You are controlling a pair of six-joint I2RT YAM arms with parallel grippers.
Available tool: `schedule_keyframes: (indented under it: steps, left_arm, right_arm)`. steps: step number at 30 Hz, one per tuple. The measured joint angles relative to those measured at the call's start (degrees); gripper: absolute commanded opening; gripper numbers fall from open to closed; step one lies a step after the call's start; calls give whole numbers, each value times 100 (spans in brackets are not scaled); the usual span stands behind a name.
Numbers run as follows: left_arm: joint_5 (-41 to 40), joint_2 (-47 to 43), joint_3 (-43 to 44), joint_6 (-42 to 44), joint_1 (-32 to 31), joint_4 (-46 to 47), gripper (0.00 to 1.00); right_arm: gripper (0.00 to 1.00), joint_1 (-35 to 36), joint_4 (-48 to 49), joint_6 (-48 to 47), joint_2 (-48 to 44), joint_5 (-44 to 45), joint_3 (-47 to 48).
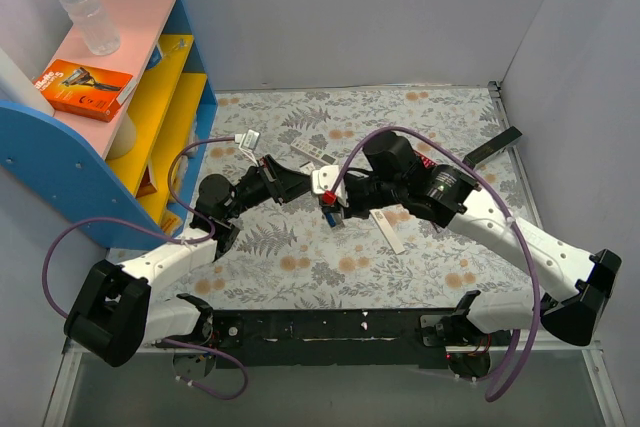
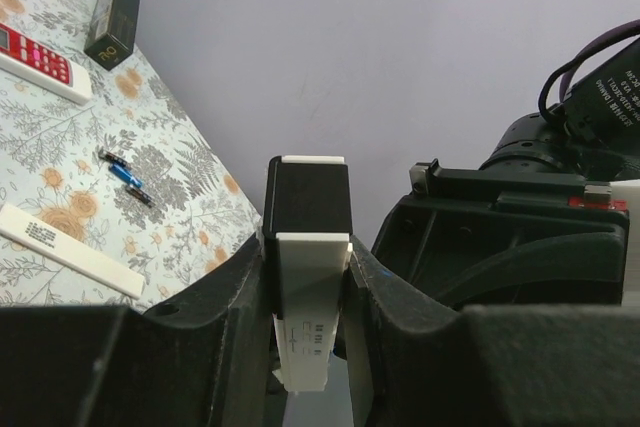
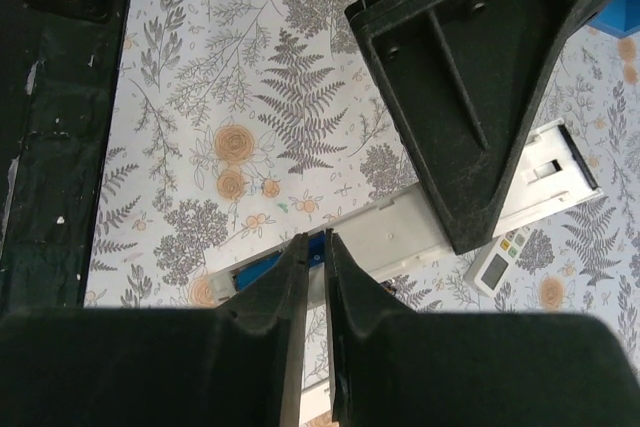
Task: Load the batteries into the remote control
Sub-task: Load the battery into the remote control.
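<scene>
My left gripper [image 1: 306,187] [image 2: 308,277] is shut on the long white remote control [image 2: 310,277] near its dark end and holds it above the mat. In the right wrist view the remote [image 3: 400,232] shows its open back, with a blue battery [image 3: 258,270] lying in the compartment. My right gripper [image 1: 336,205] [image 3: 318,245] is shut, its tips pressing on the end of that blue battery, at the compartment. More slim batteries [image 2: 126,175] lie on the mat, some blue and some dark. The white back cover [image 1: 390,230] [image 2: 65,247] lies on the mat.
A shorter white remote with buttons [image 3: 505,267] and a red remote [image 2: 40,62] lie on the floral mat. A black box [image 2: 112,35] sits near the right wall. A blue and yellow shelf [image 1: 150,117] with a bottle [image 1: 82,2] stands at the left.
</scene>
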Motion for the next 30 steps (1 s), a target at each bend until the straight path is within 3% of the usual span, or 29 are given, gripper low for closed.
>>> schedule_keyframes:
  steps: [10,18,25,30]
  left_arm:
    - [-66,0,-68,-57,4,66,0]
    - [-175,0,-68,83,20,-55,0]
    - [-496,-168,-177,514,-2,-398,0]
    - [-940,-232,-334,1010,-2,-1069,0]
  right_arm:
    - [13,9,713,-2,-208,74,-570]
    - [36,15,855,195,-243,133,-662]
    - [63,22,811,848,-256,238,-656]
    - [66,-173,824,1589,-483,938,-662]
